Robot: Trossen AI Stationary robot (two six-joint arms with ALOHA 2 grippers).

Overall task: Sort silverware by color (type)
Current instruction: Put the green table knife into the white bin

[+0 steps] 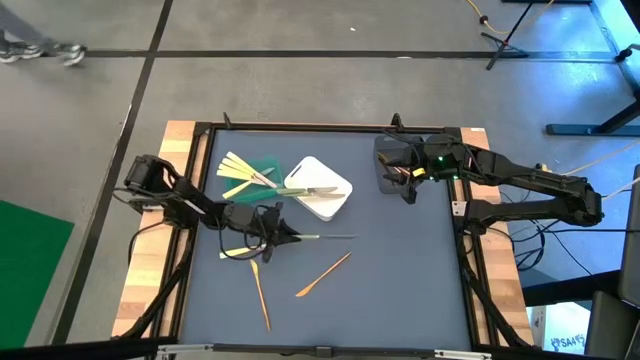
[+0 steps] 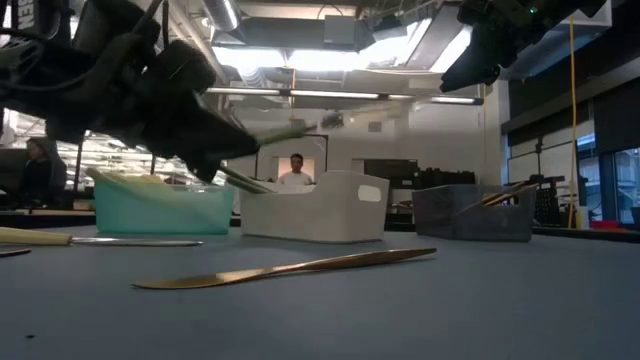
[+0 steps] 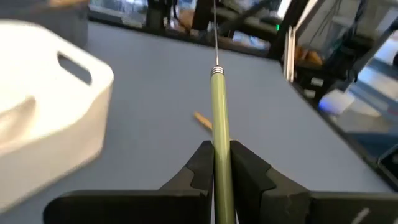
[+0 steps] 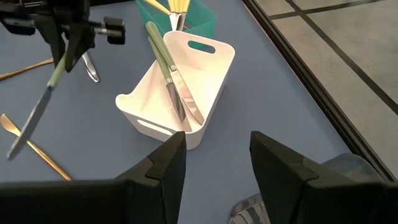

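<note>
My left gripper [image 1: 272,236] is near the table's middle, shut on a green-handled knife [image 1: 322,237] whose silver blade points toward the table's right. A green bin [image 1: 262,170] holds pale yellow utensils [image 1: 238,168]. The white bin [image 1: 320,190] next to it holds green-handled utensils [image 4: 166,62]. Orange-brown utensils [image 2: 500,197] lean on the rim of the grey bin [image 2: 475,212]. My right gripper [image 4: 217,162] hovers open above that bin, touching nothing. Two orange-brown utensils [image 1: 322,275] [image 1: 261,291] and a pale yellow one [image 2: 50,238] lie flat on the table. My left gripper pinches the knife by its green handle [image 3: 221,146] between the two fingers [image 3: 202,163]. It comes from the table's left, and the knife runs along the fingers, straight out past their tips. In the low view the knife [image 2: 262,137] is lifted clear of the table.
The three bins stand in a row along the far part of the grey mat [image 1: 400,290], inside a black frame [image 1: 330,128]. The mat's near right part is bare. People [image 2: 295,170] show in the room behind the table.
</note>
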